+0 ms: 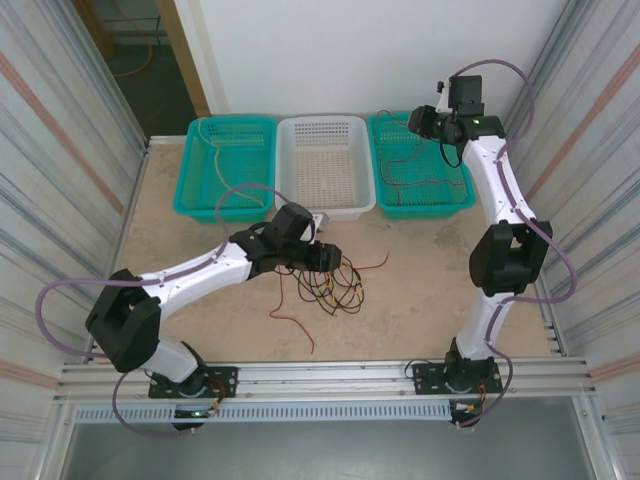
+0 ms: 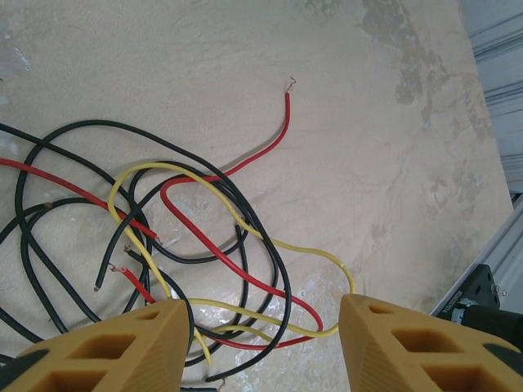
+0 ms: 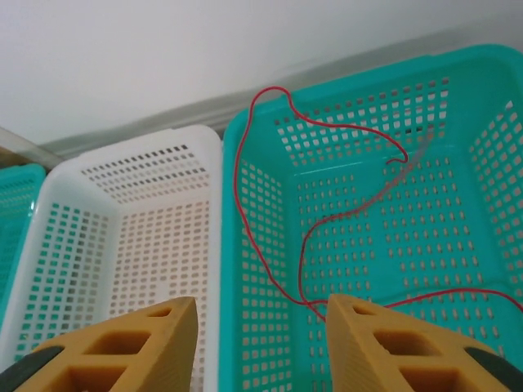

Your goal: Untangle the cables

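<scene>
A tangle of red, black and yellow cables (image 1: 335,285) lies on the table in front of the baskets. My left gripper (image 1: 330,258) hovers over the tangle's upper left edge, open; in its wrist view the yellow fingers (image 2: 122,347) straddle crossing loops of a yellow cable (image 2: 245,229), a red cable (image 2: 221,249) and a black cable (image 2: 270,245). My right gripper (image 1: 425,122) is open above the right teal basket (image 1: 455,195), where a thin red cable (image 3: 270,204) lies loosely and drapes over the basket's rim. A yellow cable (image 1: 212,150) lies in the left teal basket (image 1: 190,190).
A white basket (image 1: 325,205) stands between the two teal ones at the table's far side. A loose red cable end (image 1: 290,322) trails toward the near edge. Corrugated walls close in both sides, and a metal rail runs along the front.
</scene>
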{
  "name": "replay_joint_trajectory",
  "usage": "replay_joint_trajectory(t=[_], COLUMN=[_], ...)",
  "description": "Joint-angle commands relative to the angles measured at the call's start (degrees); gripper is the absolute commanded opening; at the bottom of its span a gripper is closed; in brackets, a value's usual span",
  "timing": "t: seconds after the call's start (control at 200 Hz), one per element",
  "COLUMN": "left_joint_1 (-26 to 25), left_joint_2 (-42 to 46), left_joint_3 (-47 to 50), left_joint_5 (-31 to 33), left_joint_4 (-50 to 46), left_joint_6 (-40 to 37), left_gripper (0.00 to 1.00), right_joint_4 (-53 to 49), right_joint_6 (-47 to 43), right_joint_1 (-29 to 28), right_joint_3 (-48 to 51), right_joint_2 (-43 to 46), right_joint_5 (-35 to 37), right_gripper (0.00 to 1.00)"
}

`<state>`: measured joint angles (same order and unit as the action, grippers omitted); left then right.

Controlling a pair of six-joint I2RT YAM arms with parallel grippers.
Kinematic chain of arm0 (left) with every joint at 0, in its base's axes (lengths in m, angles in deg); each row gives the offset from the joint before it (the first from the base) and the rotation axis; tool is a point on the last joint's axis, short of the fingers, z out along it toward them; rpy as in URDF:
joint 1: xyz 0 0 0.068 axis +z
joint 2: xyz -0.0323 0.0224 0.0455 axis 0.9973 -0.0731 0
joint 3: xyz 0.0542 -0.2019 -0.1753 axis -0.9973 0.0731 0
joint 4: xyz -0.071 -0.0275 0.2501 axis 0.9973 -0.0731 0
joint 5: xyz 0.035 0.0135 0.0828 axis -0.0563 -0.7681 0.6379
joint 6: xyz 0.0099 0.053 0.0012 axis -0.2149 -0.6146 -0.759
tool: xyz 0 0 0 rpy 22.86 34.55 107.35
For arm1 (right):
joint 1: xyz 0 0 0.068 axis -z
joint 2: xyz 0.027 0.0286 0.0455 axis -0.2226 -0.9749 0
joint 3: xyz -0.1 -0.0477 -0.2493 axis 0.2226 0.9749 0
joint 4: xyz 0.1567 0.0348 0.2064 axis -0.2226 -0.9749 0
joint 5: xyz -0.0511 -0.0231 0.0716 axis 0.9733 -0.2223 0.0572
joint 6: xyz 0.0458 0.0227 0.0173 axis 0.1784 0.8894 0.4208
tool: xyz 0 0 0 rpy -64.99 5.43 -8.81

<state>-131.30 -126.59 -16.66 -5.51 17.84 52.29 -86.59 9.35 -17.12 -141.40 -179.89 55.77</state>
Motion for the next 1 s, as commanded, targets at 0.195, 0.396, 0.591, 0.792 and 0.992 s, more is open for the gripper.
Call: replay_joint_trajectory(t=[0.195, 0.396, 0.591, 0.792, 0.992], left_joint_1=[-0.90, -1.45, -1.53, -1.31, 0.11], left_joint_2=[-4.28, -8.78, -12.06, -8.86, -2.72], left_joint_3=[-2.59, -4.33, -6.94, -5.75, -0.84], left_joint_5=[0.33, -1.37, -1.17, 3.07, 6.32], left_joint_4=[-3.87, -1.94, -1.67, -2.92, -2.52], left_joint_6=[-1.08, -0.24, -0.47, -0.88, 0.23], left_gripper=[0.52, 0.53, 0.49, 0.48, 0.47], right_joint_4=[6.52, 8.42, 8.79, 12.88, 17.57], right_joint_6=[2.91, 6.45, 13.90, 21.45, 25.58], right_joint_1=[-6.83, -14.28, -19.97, -26.43, -30.38], right_joint_3=[20.58, 35.82, 49.19, 59.38, 63.43], right_joint_2=[20.10, 33.20, 40.16, 37.87, 31.64], right_joint_5=[-0.72, 2.24, -0.44, -3.35, -1.75], right_gripper=[0.49, 0.50, 0.47, 0.38, 0.33])
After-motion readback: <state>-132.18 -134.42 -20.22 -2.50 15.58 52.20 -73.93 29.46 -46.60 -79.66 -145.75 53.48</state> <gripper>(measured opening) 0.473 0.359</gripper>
